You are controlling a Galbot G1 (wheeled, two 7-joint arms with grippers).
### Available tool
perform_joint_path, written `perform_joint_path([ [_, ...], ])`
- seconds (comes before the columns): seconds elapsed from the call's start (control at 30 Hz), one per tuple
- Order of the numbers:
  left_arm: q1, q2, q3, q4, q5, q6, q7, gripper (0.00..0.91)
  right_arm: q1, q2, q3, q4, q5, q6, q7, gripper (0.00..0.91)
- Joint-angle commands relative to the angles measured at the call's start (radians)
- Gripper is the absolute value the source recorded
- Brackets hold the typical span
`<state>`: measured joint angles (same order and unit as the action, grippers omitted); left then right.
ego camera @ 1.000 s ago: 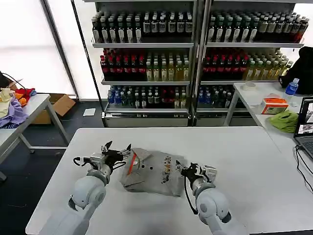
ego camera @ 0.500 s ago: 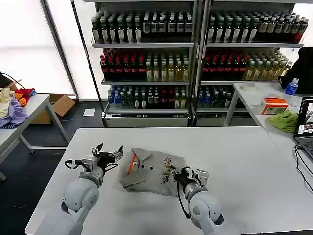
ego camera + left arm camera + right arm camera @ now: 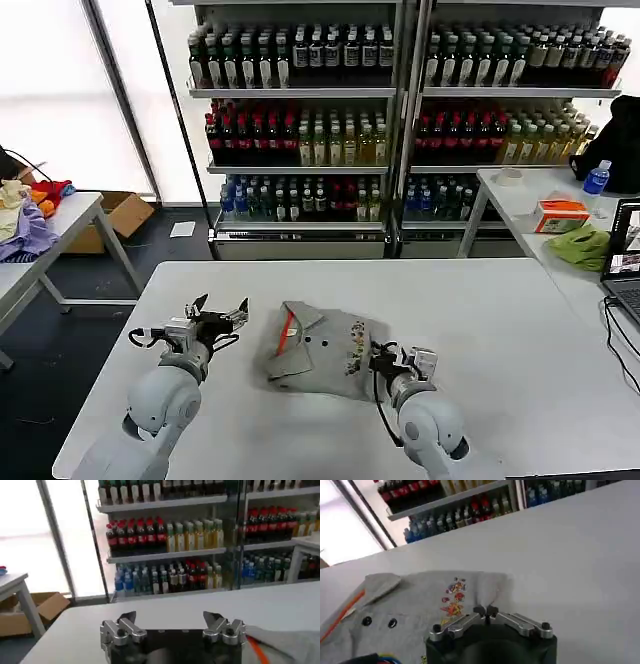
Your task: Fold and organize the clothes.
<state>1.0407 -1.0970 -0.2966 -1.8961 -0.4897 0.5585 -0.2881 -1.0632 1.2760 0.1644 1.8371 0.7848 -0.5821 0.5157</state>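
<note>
One of the clothes, a light grey shirt (image 3: pixel 318 342) with an orange-red collar stripe, dark buttons and a small multicoloured chest print, lies folded in the middle of the white table (image 3: pixel 480 310). My right gripper (image 3: pixel 381 356) is shut, pinching the shirt's right edge near the print; in the right wrist view its tips (image 3: pixel 485 612) meet on puckered grey fabric of the shirt (image 3: pixel 415 605). My left gripper (image 3: pixel 216 312) hovers open just left of the collar, holding nothing. In the left wrist view the left gripper (image 3: pixel 170 619) is spread wide, the shirt's edge (image 3: pixel 290 642) off to one side.
Shelves of bottles (image 3: pixel 400 110) stand behind the table. A side table on the right carries a green cloth (image 3: pixel 583 246), an orange box (image 3: pixel 561 214) and a laptop (image 3: pixel 627 262). On the left table lies a coloured garment pile (image 3: pixel 25 215).
My left gripper has drawn away leftward from the collar and stands open. The shirt has shifted a little to the right with my right gripper shut on its edge.
</note>
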Motion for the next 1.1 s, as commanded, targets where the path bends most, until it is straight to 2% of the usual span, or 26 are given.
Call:
perform_joint_path([
  [0.03,0.009,0.001,-0.01,-0.009,0.0,0.006,-0.003,0.907,0.14,-0.184,0.015,-0.093,-0.023,0.0,-0.082,0.0],
  [0.17,0.009,-0.008,-0.006,-0.009,0.0,0.008,-0.005,0.907,0.247,-0.254,0.001,-0.19,-0.078,0.001,-0.161,0.0],
  [0.2,0.008,-0.01,-0.005,-0.009,0.001,0.009,-0.006,0.907,0.263,-0.258,-0.001,-0.209,-0.095,0.001,-0.179,0.02],
  [0.23,0.008,-0.011,-0.003,-0.009,0.001,0.009,-0.006,0.907,0.273,-0.259,-0.002,-0.218,-0.106,0.001,-0.192,0.091],
  [0.3,0.007,-0.014,-0.002,-0.009,0.001,0.01,-0.006,0.907,0.287,-0.254,0.0,-0.251,-0.156,0.001,-0.223,0.564],
  [0.33,0.007,-0.014,-0.002,-0.009,0.001,0.011,-0.006,0.907,0.287,-0.252,0.0,-0.257,-0.176,0.002,-0.24,0.907],
  [0.4,0.006,-0.012,-0.003,-0.007,0.001,0.012,-0.005,0.907,0.281,-0.241,0.003,-0.263,-0.235,0.002,-0.262,0.907],
  [0.57,0.006,-0.012,-0.005,-0.002,0.0,0.012,-0.004,0.907,0.233,-0.213,0.039,-0.214,-0.289,0.003,-0.273,0.907],
  [0.63,0.007,-0.013,-0.006,-0.001,-0.001,0.013,-0.003,0.907,0.208,-0.194,0.06,-0.179,-0.365,0.005,-0.269,0.907],
  [0.67,0.008,-0.015,-0.005,-0.001,-0.001,0.013,-0.003,0.907,0.187,-0.176,0.081,-0.144,-0.439,0.018,-0.262,0.907],
  [0.7,0.009,-0.018,-0.004,0.0,-0.001,0.013,-0.003,0.907,0.18,-0.17,0.088,-0.132,-0.452,0.027,-0.258,0.907],
  [0.77,0.011,-0.024,0.001,0.0,0.0,0.012,-0.003,0.907,0.12,-0.15,0.102,-0.034,-0.431,0.017,-0.253,0.907],
  [0.87,0.013,-0.035,0.007,-0.001,0.001,0.011,-0.003,0.907,0.028,-0.129,0.078,0.033,-0.441,0.016,-0.25,0.907],
  [1.1,0.04,-0.043,-0.001,-0.015,0.008,-0.009,-0.001,0.907,-0.086,-0.088,0.051,0.062,-0.459,0.021,-0.245,0.907],
])
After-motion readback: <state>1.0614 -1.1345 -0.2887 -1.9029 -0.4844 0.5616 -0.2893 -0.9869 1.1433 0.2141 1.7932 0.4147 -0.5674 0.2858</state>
